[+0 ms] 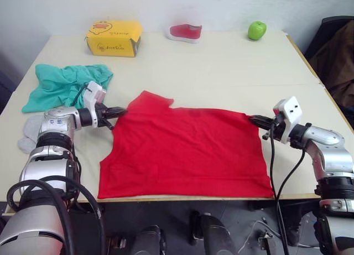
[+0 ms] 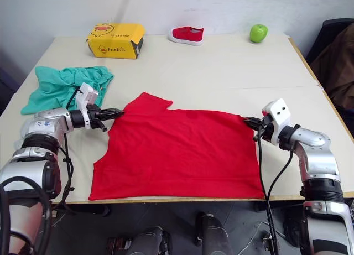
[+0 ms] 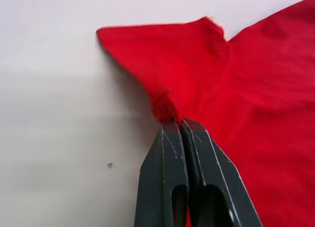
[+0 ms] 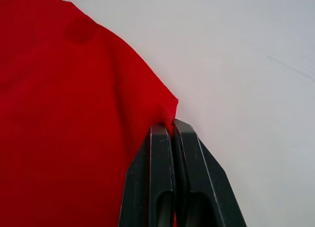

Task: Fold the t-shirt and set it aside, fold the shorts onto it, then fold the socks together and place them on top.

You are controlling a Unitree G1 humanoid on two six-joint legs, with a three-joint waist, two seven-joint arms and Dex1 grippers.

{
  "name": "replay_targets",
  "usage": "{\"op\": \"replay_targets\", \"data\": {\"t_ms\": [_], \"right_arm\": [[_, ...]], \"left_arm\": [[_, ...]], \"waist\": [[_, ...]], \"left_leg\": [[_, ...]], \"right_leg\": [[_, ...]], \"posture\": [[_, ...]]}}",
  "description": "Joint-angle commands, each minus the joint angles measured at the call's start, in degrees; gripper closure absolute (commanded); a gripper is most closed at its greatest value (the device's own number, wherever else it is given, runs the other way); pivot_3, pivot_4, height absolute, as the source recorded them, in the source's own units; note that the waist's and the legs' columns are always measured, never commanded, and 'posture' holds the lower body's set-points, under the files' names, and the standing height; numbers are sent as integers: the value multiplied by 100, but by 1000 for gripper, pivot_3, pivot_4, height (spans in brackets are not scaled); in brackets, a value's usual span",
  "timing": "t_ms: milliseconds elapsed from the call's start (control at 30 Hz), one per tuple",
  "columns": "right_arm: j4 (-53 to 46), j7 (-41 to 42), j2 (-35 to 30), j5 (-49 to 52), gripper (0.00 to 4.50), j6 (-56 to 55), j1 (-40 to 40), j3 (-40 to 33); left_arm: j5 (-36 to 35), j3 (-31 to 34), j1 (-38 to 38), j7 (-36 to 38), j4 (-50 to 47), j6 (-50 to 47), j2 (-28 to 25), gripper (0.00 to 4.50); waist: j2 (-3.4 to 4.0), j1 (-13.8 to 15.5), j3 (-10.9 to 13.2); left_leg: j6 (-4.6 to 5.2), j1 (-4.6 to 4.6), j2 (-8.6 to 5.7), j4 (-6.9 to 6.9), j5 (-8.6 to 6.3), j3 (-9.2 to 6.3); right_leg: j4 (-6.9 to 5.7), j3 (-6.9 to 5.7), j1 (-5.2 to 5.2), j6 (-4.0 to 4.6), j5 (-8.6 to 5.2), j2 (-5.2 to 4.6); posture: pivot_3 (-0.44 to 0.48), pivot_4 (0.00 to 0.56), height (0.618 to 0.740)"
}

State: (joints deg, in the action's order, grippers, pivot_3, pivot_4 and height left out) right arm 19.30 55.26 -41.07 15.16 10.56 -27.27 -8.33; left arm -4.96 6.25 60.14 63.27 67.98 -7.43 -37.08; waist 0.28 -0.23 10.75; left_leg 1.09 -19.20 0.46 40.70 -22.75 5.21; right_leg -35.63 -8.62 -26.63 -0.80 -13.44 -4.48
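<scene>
Worktop (image 1: 221, 67) carries the t-shirt (image 1: 188, 152) spread flat between both pincers; left pincer (image 1: 117, 112) is clenched on its far left edge, right pincer (image 1: 258, 121) on its far right corner; both should lift evenly, keeping the cloth taut; shorts (image 1: 63, 84) lie beyond the left pincer.

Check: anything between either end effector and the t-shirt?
No. Left end effector and right end effector are each shut on an edge of the t-shirt, which lies spread on the table; nothing lies on it.

Small dark lettering on the yellow box (image 2: 114, 40), unreadable.
</scene>
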Motion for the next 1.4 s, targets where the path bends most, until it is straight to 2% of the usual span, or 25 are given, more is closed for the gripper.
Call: {"op": "replay_targets", "data": {"t_ms": [33,300,433,667,933,1133,1300,1400], "right_arm": [[11,227,-246,-5,4500,-363,208,-137],[271,549,-304,73,4500,-517,234,-151],[449,539,-340,-34,4500,-501,175,-88],[587,471,-349,7,4500,-415,126,-168],[327,819,-418,292,4500,-261,326,-218],[519,773,-482,-73,4500,-520,376,-41],[657,783,-514,-250,4500,-579,381,60],[582,892,-514,-87,4500,-374,401,8]], "left_arm": [[34,44,-157,-149,-246,486,-157,4470],[180,-90,-191,-253,-183,578,-108,4470],[110,-67,-243,-4,-291,562,-144,4470],[-344,403,-342,183,-638,811,-236,4470],[-260,162,-1255,416,-1569,1363,-179,4470],[-61,26,-1754,250,-1641,1851,-325,4470],[-16,-46,-1875,182,-1587,1919,-382,4470],[-77,-59,-1807,266,-1586,1446,-391,4470]], "waist": [[0,4,0],[-1,4,0],[-1,8,0],[-1,3,0],[-1,5,0],[-1,15,0],[-1,14,0],[-1,14,0]], "left_leg": [[0,0,0,0,0,0],[1,4,0,1,-1,0],[1,3,0,1,-1,1],[1,3,1,4,-1,0],[1,10,4,4,-1,-1],[3,9,3,7,-2,-1],[3,9,3,7,-2,0],[3,10,4,7,-2,0]], "right_leg": [[0,1,0,0,0,0],[-2,7,0,0,0,1],[-2,6,0,0,0,0],[-2,6,0,0,0,0],[-7,14,0,0,0,3],[-7,16,0,0,1,-1],[-7,16,0,0,1,-1],[-7,16,1,0,1,-1]], "posture": [[0,150,740],[0,150,740],[0,150,740],[0,150,740],[0,150,740],[0,150,740],[0,150,740],[0,150,740]]}}
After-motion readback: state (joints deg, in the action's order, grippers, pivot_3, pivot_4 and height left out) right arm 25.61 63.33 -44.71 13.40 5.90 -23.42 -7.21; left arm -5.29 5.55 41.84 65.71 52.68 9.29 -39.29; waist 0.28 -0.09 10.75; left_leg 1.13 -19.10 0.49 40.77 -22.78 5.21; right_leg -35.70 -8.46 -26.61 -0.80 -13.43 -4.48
